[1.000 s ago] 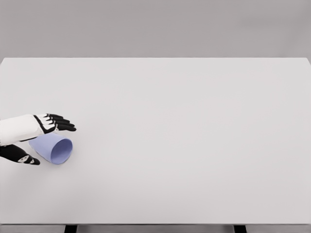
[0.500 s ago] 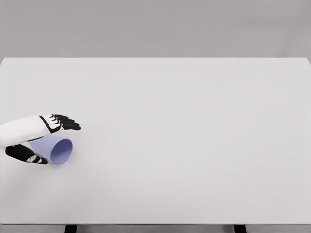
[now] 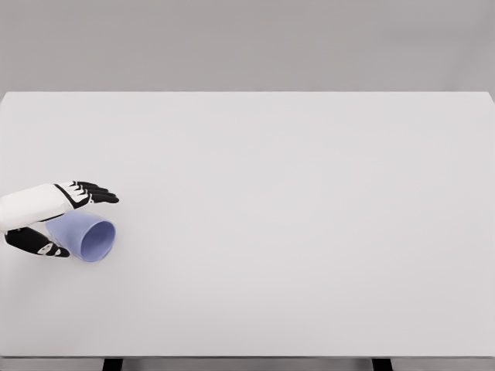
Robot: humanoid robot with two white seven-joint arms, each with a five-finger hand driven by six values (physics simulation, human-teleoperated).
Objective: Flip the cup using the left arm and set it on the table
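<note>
Head view shows the cup lying on its side at the surface's near left, the left robot hand spread wide around it, so gripping, flipping and placing remain.

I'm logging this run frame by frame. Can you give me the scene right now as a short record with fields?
setting: white table, grey wall behind
cup: pale blue cup, lying on its side near the table's left edge, open mouth facing right and toward the camera
left hand: around the cup's closed end, fingers extended above it, thumb below
grasp: not clearly closed; contact cannot be told
right arm: not in view
task state: cup not yet upright
</note>
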